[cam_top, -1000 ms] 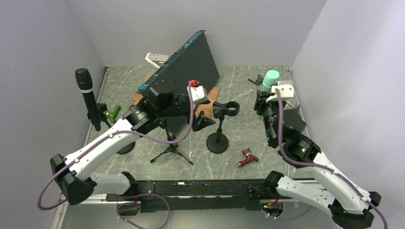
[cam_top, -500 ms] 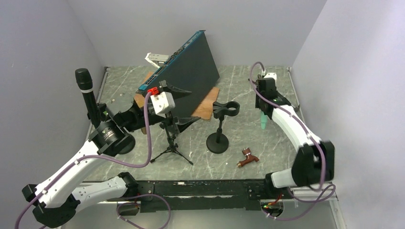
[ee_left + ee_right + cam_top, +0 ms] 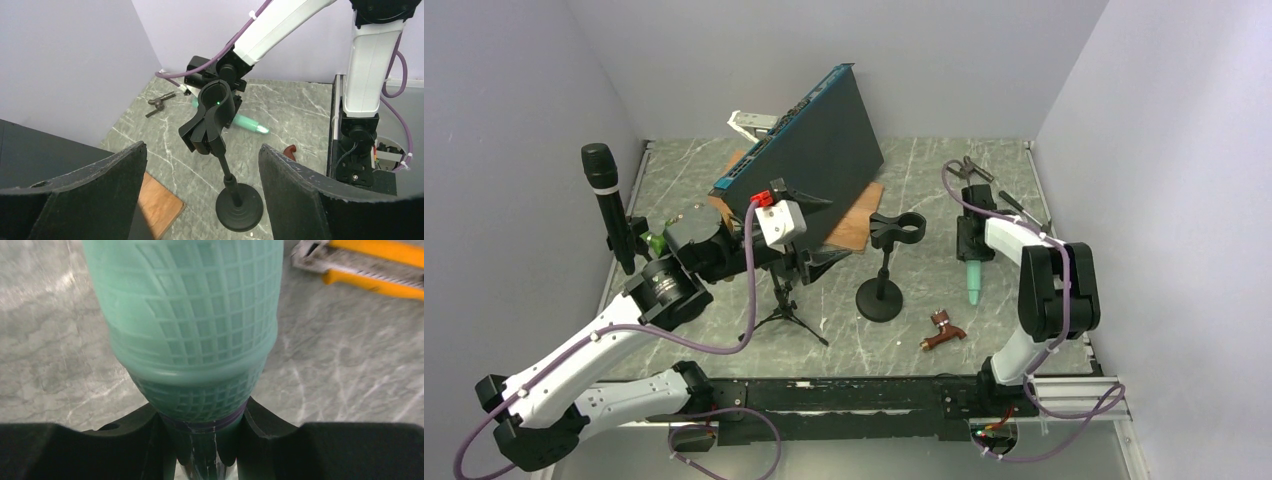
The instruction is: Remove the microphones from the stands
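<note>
Microphone [image 3: 972, 284] is pinched in right hand [image 3: 200, 432]; left hand [image 3: 202, 150], spread wide, faces stand [image 3: 216, 117].

The teal microphone [image 3: 190, 325] looks like matt plastic with a gridded grille, the stand [image 3: 216, 120] is smooth black with a slight gloss, the table [image 3: 300, 107] is grey marbled stone-look, and the board [image 3: 156, 204] is bare wood.
</note>
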You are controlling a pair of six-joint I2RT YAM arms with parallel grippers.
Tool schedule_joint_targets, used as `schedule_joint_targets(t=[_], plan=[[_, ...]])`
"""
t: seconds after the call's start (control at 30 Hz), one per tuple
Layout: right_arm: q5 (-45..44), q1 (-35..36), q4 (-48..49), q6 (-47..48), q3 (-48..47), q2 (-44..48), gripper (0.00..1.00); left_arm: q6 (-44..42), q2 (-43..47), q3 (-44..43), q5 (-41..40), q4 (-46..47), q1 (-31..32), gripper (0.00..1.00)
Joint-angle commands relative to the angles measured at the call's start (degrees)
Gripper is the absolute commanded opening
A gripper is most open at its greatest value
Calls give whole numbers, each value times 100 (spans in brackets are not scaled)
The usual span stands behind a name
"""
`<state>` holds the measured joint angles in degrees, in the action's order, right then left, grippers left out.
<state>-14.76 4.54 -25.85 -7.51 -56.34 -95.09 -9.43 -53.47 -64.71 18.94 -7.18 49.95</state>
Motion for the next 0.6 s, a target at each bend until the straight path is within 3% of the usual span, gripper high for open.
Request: schedule_joint_targets(t=[0.0,0.1,0.2,0.4,0.57], plan=[[420,-45,382,-31,185,-44,35,-140,92,16,-244,219,157,85],[491,-46,525,-50,345,50,55,-222,91,-19,-301,148,245,85],[501,-42,530,-85,403,199,66,-236,227,145,-364,332,282,87],[505,-27,441,-163,423,1051,75,-296,333,199,-474,374,291,88],[1207,-18,586,-307,695,2185,80,-189,379,191,-567,391,288,83]])
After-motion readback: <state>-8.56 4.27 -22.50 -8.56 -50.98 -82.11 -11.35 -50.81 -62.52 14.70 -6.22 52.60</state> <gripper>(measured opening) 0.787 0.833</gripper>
